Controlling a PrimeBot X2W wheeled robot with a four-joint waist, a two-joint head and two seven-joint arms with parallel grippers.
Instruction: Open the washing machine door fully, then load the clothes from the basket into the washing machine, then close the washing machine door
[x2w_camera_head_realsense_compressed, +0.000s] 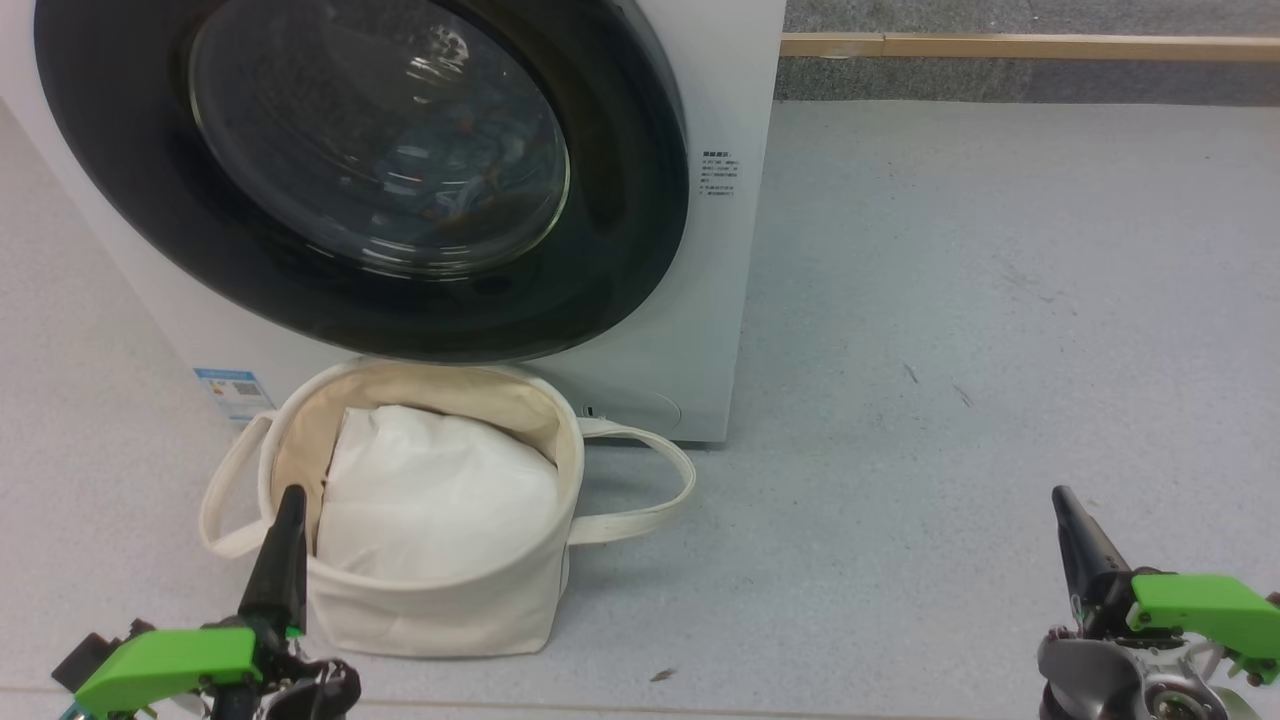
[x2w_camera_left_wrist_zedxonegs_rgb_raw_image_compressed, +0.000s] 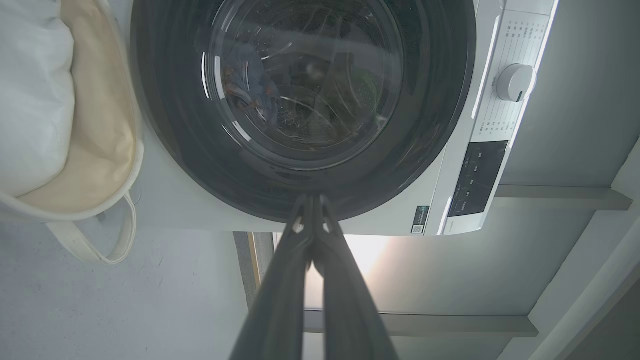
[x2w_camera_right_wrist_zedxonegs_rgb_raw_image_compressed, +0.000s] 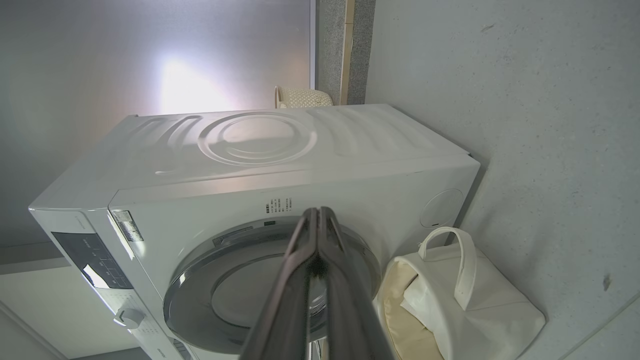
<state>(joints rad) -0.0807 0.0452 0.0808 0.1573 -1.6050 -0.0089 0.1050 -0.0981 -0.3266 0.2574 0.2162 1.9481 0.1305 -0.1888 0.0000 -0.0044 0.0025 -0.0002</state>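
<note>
**Q:** Where did the washing machine (x2w_camera_head_realsense_compressed: 720, 300) and its parts stand?

**A:** The washing machine stood on the grey floor (x2w_camera_head_realsense_compressed: 950, 300). The washing machine door (x2w_camera_head_realsense_compressed: 360, 170) lay shut, flush against the front. Through its glass, the clothes (x2w_camera_left_wrist_zedxonegs_rgb_raw_image_compressed: 250, 87) appeared as light blue fabric with orange marks inside the drum. A blue label sticker (x2w_camera_head_realsense_compressed: 232, 392) sat low on the front, beside the basket.

**Q:** And the basket (x2w_camera_head_realsense_compressed: 440, 610)?

**A:** It stood on the floor directly below the door, touching or just beside the machine front. A plain white cloth (x2w_camera_head_realsense_compressed: 430, 500) filled it, and one loop handle (x2w_camera_head_realsense_compressed: 650, 490) drooped toward the robot's right.

**Q:** How did the grippers stand?

**A:** The left gripper (x2w_camera_head_realsense_compressed: 291, 495) was at the lower left of the head view, its tip overlapping the basket's near rim. Its jaws were pressed fully together and held nothing. The right gripper (x2w_camera_head_realsense_compressed: 1062, 495) was at the lower right, over bare floor and well apart from the basket. Its jaws were likewise fully closed and empty.
</note>
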